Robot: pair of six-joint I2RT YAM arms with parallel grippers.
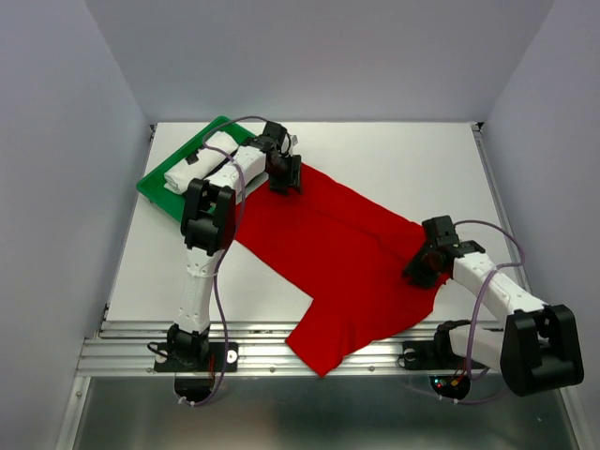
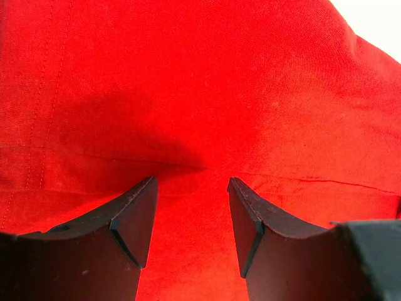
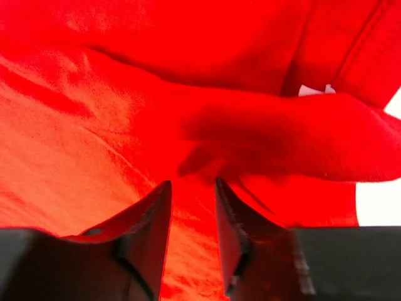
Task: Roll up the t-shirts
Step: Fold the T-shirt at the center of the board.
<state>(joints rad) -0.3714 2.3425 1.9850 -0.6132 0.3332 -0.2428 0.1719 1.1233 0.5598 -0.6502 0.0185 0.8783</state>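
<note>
Plain bright red short-sleeved t-shirt (image 1: 347,253) of thin soft cloth lies spread flat & diagonal on the white table (image 1: 422,159), running from far-left centre to the near-right. One end hangs over the near edge, across the ribbed metal rail (image 1: 131,349). Flat green plastic tray (image 1: 153,187) sits at the far-left corner w/ white rolled cloths (image 1: 192,169) on it, just beside the shirt's far end; can't tell if tray & shirt touch. Left arm (image 1: 202,253) reaches fwd over the tray's near edge, w/ the left gripper (image 1: 284,180) down at the shirt's far-left corner. In the left wrist view its black fingers (image 2: 135,216) stand clearly apart, nothing between them but flat red cloth below; a shallow crease runs across just ahead of the tips. So that claw is partly open, holding nothing. Right arm (image 1: 492,286) bends in from the near-right, w/ the right gripper (image 1: 419,267) at the shirt's right edge. In the right wrist view the jaws are close together w/ a narrow gap & red cloth showing in it. A raised bunched fold sits just ahead of the tips, w/ a small white patch (image 3: 311,90) beyond it. Can't tell whether cloth is pinched there.
</note>
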